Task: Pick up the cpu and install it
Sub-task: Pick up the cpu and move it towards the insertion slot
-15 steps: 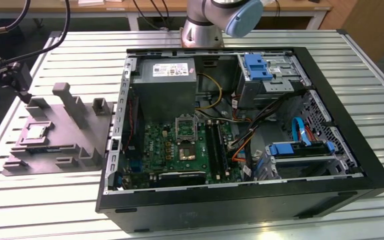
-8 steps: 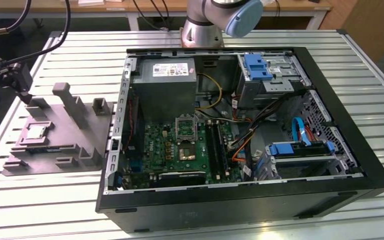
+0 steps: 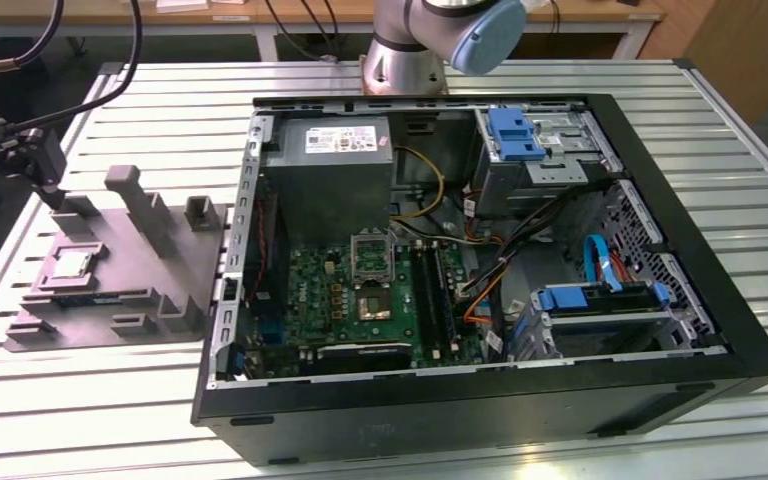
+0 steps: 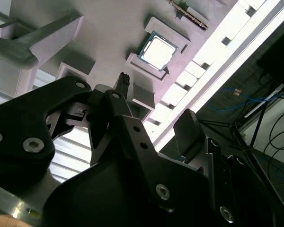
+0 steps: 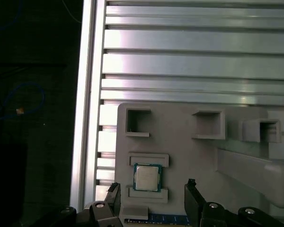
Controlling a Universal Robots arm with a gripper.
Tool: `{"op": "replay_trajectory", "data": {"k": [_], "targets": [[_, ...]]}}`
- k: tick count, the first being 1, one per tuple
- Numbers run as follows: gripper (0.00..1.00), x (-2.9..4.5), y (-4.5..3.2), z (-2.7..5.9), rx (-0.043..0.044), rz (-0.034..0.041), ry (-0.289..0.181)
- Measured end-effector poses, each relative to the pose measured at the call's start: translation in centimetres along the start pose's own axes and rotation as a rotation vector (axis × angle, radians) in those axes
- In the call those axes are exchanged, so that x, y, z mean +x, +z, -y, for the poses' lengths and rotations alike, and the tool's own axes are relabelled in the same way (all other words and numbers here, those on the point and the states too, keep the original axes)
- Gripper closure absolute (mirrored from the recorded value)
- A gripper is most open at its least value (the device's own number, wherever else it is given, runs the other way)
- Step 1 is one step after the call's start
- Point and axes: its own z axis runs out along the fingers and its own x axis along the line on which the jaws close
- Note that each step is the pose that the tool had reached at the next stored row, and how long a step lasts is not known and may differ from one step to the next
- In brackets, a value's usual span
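The cpu (image 3: 68,264) is a small silvery square chip lying flat in a recess of the grey fixture plate (image 3: 157,270) at the exterior view's left. Both wrist views look down on the cpu (image 5: 147,178) (image 4: 157,51) in its recess. My gripper (image 3: 48,190) hangs above the plate near the chip, apart from it. The gripper (image 5: 153,185) (image 4: 156,99) is open, its black fingers (image 5: 113,195) spread wider than the chip, with nothing between them. The open computer case (image 3: 704,250) lies in the middle of the table, with a black-framed socket (image 3: 373,304) on its green motherboard.
The fixture plate carries tall grey posts (image 3: 137,200) and blocks (image 3: 201,213) beside the chip. A grey power supply (image 3: 331,170), blue drive brackets (image 3: 515,135) and loose cables (image 3: 544,225) crowd the case. The slatted table's edge (image 5: 87,94) runs close to the plate.
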Motion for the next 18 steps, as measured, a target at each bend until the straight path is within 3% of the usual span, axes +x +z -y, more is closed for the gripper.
{"op": "replay_trajectory", "data": {"k": [18], "targets": [[0.35,-0.01,0.46,0.04,0.0000,0.0000,0.000]]}}
